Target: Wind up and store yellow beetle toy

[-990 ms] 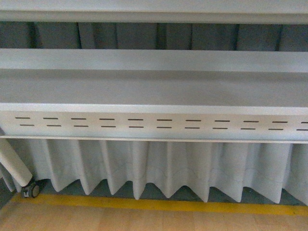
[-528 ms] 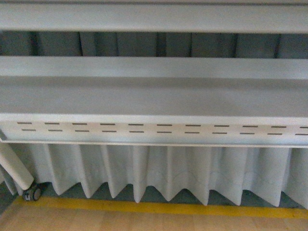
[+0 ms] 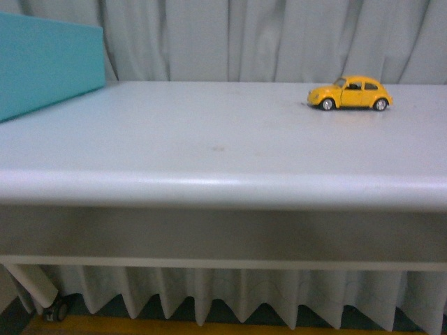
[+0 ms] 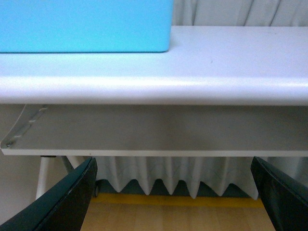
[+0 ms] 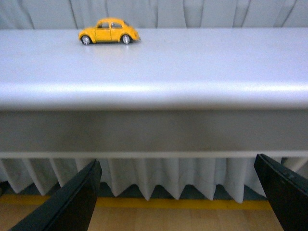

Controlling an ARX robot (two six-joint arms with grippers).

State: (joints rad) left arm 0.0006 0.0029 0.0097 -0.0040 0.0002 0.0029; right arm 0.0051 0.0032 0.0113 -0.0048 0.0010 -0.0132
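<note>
Risen since earlier front frames to table height: beetle and box now seen.
Left wrist: left gripper wide, empty, box ahead.
Right wrist: right gripper wide, empty; beetle ahead, beyond table edge, well apart.
Judged: reach next; winding not begun.

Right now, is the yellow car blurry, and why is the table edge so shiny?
Front view: the car is slightly soft but clear; a bright stripe of glare runs along the front edge of the table. Right wrist view: same stripe, car plain. Left wrist view: stripe again, no car.
</note>
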